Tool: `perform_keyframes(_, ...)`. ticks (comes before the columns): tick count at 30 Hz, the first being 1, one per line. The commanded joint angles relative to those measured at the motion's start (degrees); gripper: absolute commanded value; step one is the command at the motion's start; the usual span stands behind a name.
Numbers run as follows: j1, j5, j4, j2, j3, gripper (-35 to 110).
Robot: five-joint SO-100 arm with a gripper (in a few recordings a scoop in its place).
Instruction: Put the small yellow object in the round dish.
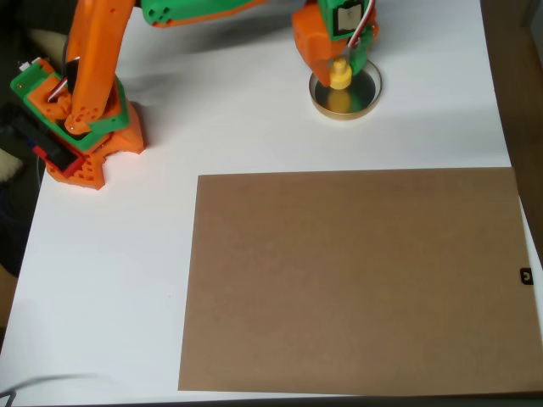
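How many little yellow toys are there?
1. The tiny bright yellow plastic piece is over the small round dish with the tan rim and dark glossy inside, right at the orange and green gripper. The yellow below it looks like its reflection.

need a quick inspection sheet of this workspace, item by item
surface: white table with a large brown sheet lying flat on its right and lower part.
job's things: small yellow object over the round dish, its reflection on the glossy inside; held in the gripper.
clutter: nothing seen on the table.
hand: orange and green hand directly above the dish at the yellow object; closed on it.
cables: red and white wires on the hand and at the arm's base.
surroundings: dark areas beyond the table edges; small black item at the right edge.
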Motion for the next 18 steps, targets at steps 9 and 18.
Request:
perform_keyframes(9, -1.9, -2.1, 1.3, 1.8, -3.7, 21)
perform_keyframes(18, -1.8, -5.9, 4.2, 5.8, -3.7, 24)
